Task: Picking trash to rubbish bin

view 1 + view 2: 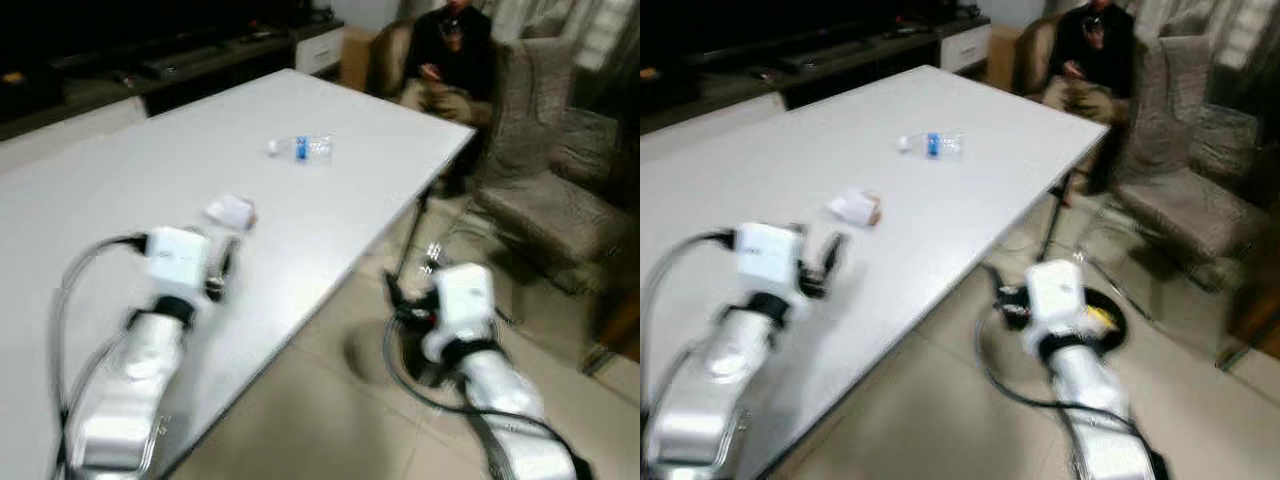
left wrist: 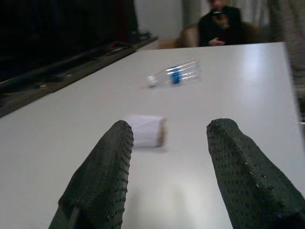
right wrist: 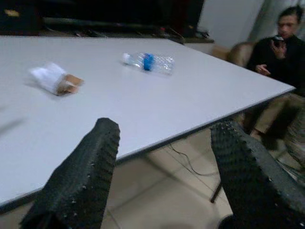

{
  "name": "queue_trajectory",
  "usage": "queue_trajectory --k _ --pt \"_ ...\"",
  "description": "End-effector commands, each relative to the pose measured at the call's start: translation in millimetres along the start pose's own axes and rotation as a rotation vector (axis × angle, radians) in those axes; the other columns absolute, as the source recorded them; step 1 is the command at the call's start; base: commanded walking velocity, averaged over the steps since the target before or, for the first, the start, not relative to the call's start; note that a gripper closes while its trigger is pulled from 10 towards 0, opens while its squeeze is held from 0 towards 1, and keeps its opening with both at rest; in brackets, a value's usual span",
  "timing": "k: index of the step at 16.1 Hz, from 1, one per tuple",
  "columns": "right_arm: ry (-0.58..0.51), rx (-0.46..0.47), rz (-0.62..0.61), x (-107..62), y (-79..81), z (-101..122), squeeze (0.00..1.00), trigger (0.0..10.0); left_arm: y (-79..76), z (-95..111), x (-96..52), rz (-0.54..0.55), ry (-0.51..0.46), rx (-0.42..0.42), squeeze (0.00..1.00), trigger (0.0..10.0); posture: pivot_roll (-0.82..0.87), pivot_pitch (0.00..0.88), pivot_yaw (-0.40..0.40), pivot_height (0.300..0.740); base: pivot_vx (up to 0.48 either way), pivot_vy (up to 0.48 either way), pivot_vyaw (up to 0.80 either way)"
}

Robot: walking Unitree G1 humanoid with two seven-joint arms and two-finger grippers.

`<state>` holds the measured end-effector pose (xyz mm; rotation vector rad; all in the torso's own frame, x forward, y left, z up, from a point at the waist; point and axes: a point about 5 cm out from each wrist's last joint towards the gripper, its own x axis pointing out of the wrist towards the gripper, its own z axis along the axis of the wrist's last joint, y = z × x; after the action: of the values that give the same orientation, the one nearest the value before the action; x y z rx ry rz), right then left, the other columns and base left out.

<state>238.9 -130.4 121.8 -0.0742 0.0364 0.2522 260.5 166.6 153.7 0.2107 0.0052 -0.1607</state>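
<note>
We stand at the corner of a white table point(image 1: 120, 200). Two bits of trash lie on it: a crumpled white paper packet point(image 2: 146, 130) with a brown end, and further off a clear plastic bottle point(image 2: 174, 76) with a blue label, lying on its side. A rubbish bin point(image 1: 1102, 318), as we take the dark round shape to be, sits on the floor below the table edge, partly behind our right arm.

Left gripper point(image 2: 169, 143) hovers low over the table with fingers spread wide, nothing held, the packet just beyond and slightly off its centre line. Right gripper point(image 3: 164, 138) hangs off the table edge, also wide open and empty.

A person point(image 1: 450, 55) sits in a chair at the far end.

Our judgement: packet looks light, soft, easily crushed, likely to slide on the smooth top; pinch it across its middle. Bottle looks empty, light, prone to roll; take it across the body near the label
</note>
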Motion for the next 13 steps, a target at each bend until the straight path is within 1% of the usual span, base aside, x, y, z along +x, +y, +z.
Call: queue_trajectory --k 1,5,6,8,9,13 --pt "-0.025 0.010 0.012 1.9 4.2 4.6 0.00 10.0 5.0 1.9 0.3 0.010 -0.006 0.013 0.00 10.0 -0.03 0.000 -0.038 0.740 0.390 0.000 0.00" --pt "-0.021 0.015 0.011 2.2 4.4 3.7 0.00 10.0 4.1 0.6 0.7 0.003 -0.004 0.013 0.00 10.0 -0.03 0.000 -0.038 0.740 0.394 0.000 0.00" --pt "-0.009 0.041 -0.003 1.9 2.4 1.8 0.00 10.0 3.3 0.3 1.0 0.000 -0.002 0.015 0.00 10.0 -0.03 0.000 -0.038 0.740 0.386 0.000 -0.41" --pt "-0.011 0.037 0.000 2.2 2.1 2.0 0.00 10.0 3.4 0.0 0.9 -0.001 0.000 0.015 0.00 10.0 -0.03 0.000 -0.037 0.740 0.388 0.000 -0.80" --pt "-0.012 0.023 0.006 2.5 2.4 2.0 0.00 10.0 3.8 -0.7 0.5 0.000 0.002 0.016 0.00 10.0 -0.03 0.000 -0.036 0.740 0.390 0.000 0.00" --pt "-0.006 0.023 0.008 2.8 3.9 0.6 0.00 10.0 6.4 -2.8 -0.2 0.011 0.014 0.025 0.00 10.0 -0.03 0.000 -0.034 0.740 0.388 0.000 0.00"
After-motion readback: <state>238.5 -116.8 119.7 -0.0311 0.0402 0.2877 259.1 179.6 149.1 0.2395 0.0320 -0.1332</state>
